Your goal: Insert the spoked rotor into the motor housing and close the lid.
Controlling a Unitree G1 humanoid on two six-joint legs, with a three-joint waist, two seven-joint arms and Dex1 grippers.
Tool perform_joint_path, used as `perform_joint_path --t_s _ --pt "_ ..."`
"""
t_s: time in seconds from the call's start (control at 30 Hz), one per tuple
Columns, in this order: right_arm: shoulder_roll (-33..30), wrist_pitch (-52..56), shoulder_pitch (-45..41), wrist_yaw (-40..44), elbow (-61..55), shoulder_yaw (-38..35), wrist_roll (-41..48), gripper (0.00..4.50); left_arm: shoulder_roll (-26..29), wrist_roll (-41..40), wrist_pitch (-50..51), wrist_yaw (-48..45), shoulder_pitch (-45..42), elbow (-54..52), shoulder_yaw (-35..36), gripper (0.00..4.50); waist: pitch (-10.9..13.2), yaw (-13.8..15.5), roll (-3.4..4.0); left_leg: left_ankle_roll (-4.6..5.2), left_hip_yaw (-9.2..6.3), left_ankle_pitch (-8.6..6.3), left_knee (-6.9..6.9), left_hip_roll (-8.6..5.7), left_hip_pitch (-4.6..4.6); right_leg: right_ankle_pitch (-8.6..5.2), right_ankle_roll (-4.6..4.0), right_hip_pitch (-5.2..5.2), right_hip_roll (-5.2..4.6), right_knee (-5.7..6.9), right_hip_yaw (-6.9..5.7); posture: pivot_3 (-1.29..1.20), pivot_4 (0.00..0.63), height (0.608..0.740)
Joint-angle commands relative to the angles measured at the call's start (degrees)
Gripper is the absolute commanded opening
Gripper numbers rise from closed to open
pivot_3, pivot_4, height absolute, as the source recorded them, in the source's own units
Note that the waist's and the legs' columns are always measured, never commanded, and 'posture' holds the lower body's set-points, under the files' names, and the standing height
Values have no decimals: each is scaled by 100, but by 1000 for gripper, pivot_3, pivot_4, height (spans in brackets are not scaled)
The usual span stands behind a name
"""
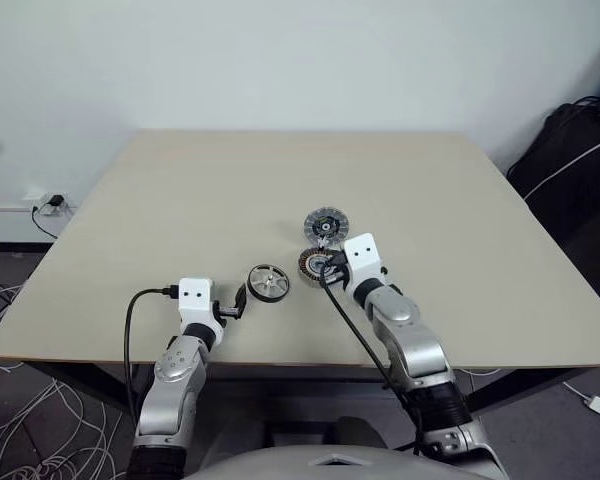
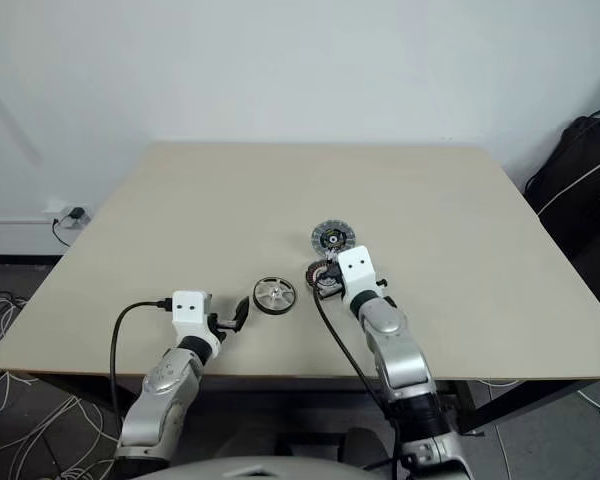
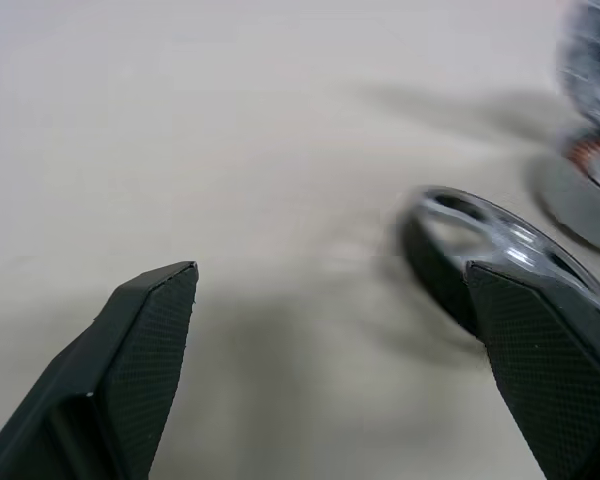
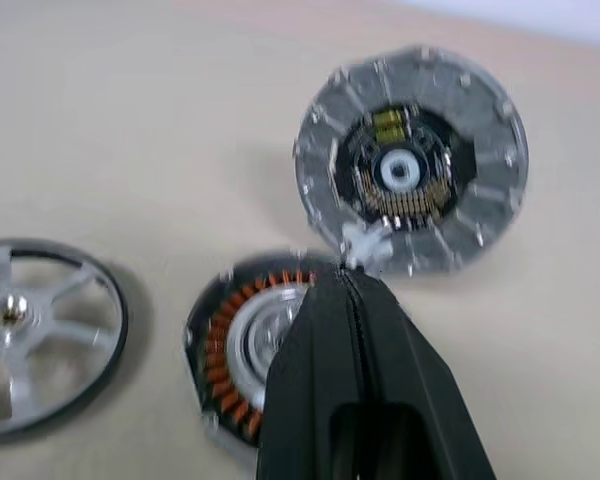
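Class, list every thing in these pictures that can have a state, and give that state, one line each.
spoked rotor: lying flat on the table, not inserted.
motor housing: open, windings exposed, empty.
lid: off, lying beside the housing.
left end effector: open, holding nothing.
right end effector: shut, above the housing.

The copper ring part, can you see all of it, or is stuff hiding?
- Housing: right wrist view, the shut right gripper covers its near side.
- Rotor: left wrist view, blurred, partly behind a finger of the open left gripper.
- Lid: head views, too small to show its ribs.
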Motion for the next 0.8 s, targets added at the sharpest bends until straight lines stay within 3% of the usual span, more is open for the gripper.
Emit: perform_joint_path --t_s 0.03,0.33,0.8 --pt "-1 114 170 -57 -498 -57 63 6 -142 -666 363 -336 -114 -253 98 4500 7 3 -10 0 0 0 1 0 0 0 0 0 0 0 -1 0 0 740" --pt "6 226 344 -178 -692 -89 78 6 -575 -1958 1105 -579 -558 -157 463 4500 25 4 -29 0 0 1 12 0 -2 0 2 3 3 -1 -3 0 0 740" --pt "26 239 346 -285 -706 -180 97 6 -811 -2109 1546 183 -1206 491 632 4500 29 63 -36 -3 0 3 12 0 -2 3 6 2 9 -3 -1 0 0 740"
